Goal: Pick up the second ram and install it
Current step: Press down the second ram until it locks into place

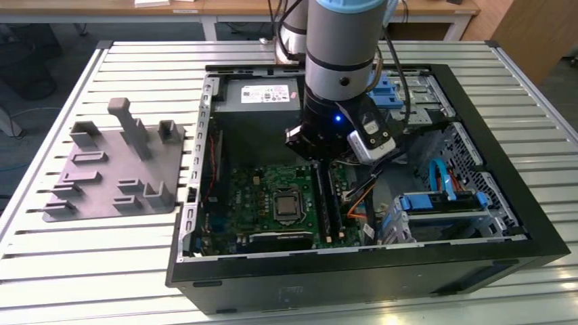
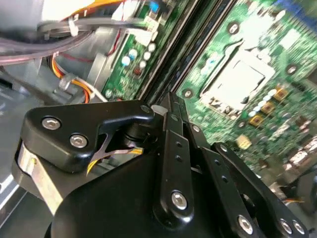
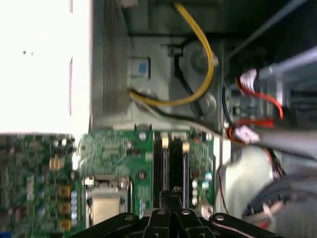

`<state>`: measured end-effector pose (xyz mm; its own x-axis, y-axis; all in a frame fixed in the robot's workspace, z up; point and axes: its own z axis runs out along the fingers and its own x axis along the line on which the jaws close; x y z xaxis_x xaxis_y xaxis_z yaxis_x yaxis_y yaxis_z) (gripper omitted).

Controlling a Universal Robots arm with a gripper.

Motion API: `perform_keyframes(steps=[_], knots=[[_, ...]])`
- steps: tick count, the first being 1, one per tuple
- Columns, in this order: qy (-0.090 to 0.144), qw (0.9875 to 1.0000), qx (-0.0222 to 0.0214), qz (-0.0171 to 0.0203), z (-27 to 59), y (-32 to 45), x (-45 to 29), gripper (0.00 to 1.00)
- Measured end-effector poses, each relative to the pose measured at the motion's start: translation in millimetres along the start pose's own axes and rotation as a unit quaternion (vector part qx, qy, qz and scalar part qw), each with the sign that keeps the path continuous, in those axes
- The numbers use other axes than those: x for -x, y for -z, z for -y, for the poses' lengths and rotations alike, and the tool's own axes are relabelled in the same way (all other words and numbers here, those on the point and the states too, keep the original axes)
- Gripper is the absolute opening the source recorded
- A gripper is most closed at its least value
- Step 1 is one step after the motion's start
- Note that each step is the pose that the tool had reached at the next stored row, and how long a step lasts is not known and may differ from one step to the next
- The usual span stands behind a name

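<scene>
The gripper [image 3: 171, 194], fingers drawn narrow, presses over the memory stick [image 3: 174, 158] standing in its slot beside the socket [image 1: 286, 203]; off-centre pressure could leave one end unseated.

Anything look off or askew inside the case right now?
Nothing stands out. The gripper is down over the memory slots beside the silver socket; the motherboard sits flat, and the grey tray lies outside the case.

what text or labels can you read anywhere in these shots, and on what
Nothing is legible enough to quote.
power supply label: print too small to read
blue sticker in the first wrist view: blurred
motherboard markings: blurred
</scene>
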<state>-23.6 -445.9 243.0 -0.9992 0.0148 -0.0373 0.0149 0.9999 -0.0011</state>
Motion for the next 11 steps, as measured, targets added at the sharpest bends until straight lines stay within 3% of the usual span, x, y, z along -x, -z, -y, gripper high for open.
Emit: perform_keyframes(steps=[4, 11], knots=[[0.000, 1.0000, 0.0000, 0.0000, -10.9, -7.2, -0.4, 0.10], [0.000, 1.0000, -0.0001, 0.0000, -14.1, -19.9, -1.2, 0.10]])
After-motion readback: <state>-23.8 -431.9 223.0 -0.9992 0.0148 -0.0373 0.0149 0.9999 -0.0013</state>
